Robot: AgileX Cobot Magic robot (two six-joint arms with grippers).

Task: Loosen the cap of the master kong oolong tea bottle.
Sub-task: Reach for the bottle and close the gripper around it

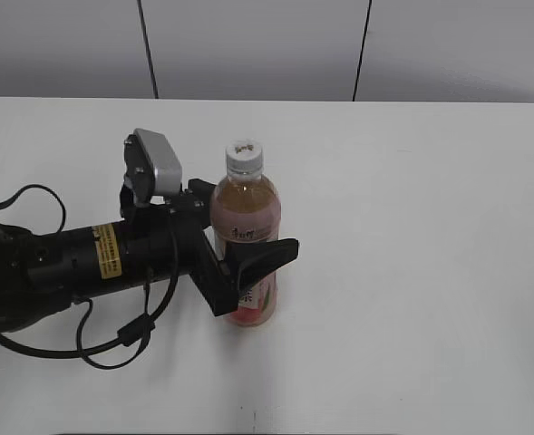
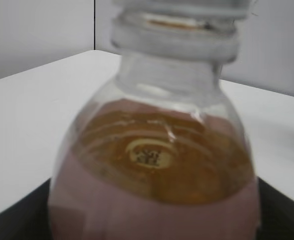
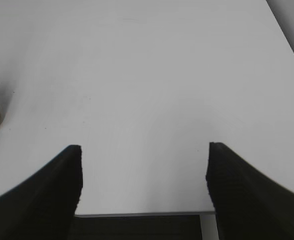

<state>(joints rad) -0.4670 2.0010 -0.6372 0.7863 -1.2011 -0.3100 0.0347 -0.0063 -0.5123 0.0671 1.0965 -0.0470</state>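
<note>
The slim clear plastic bottle of amber-pink tea (image 1: 245, 237) is stood upright on the white table (image 1: 412, 227), surrounded at mid-body by the still-open black left gripper (image 1: 248, 249). Its white ribbed cap (image 1: 245, 157) is seated above. The right gripper (image 3: 143, 187) is spread wide, holding nothing.

Upright oolong tea bottle (image 1: 245, 237), amber-pink tea, pink label, white cap (image 1: 245, 157) on.
</note>
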